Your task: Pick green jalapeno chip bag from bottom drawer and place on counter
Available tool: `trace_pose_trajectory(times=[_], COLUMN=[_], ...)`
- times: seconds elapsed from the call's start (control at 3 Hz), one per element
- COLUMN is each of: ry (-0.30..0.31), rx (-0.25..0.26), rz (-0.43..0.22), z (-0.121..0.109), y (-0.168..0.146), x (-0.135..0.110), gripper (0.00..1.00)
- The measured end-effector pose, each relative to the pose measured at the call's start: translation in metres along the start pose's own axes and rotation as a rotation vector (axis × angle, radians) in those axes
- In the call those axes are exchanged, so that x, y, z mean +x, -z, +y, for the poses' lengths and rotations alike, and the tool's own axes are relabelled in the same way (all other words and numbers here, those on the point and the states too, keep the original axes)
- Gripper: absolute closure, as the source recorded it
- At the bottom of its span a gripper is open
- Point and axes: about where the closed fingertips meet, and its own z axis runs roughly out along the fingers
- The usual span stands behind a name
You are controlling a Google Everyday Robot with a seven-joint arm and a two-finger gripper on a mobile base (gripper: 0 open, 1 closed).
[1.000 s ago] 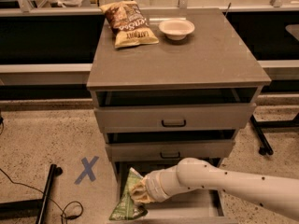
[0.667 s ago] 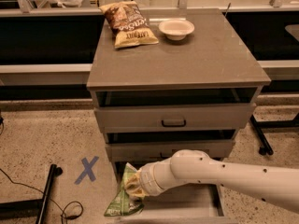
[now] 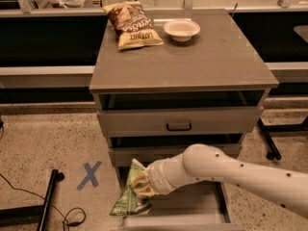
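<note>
The gripper (image 3: pixel 139 186) is clamping its jaws on the green chip bag (image 3: pixel 126 202) above the bottom drawer (image 3: pixel 192 207), bound for the counter (image 3: pixel 192 57).

Dim light is falling across speckled floor (image 3: pixel 43 148) carrying a blue tape X (image 3: pixel 90 175), near the low-hanging pincer (image 3: pixel 141 186).

The crinkled green chip bag (image 3: pixel 126 202) (white print) hangs tilted over the open bottom drawer's (image 3: pixel 192 206) left edge, pinched by the gripper (image 3: pixel 139 186).
</note>
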Motion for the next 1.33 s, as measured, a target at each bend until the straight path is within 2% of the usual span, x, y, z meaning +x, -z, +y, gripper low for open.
trace_pose_trajectory(times=[0.33, 0.67, 1.0, 1.33], ry=[0.053, 0.086, 0.126, 0.12], rx=[0.048, 0.053, 0.036, 0.062], rz=[-0.017, -0.026, -0.021, -0.004], z=[-0.029, -0.062, -0.104, -0.144], y=[0.064, 0.118, 0.162, 0.222], x=[-0.019, -0.031, -0.042, -0.044], gripper=[1.0, 1.0, 1.0, 1.0])
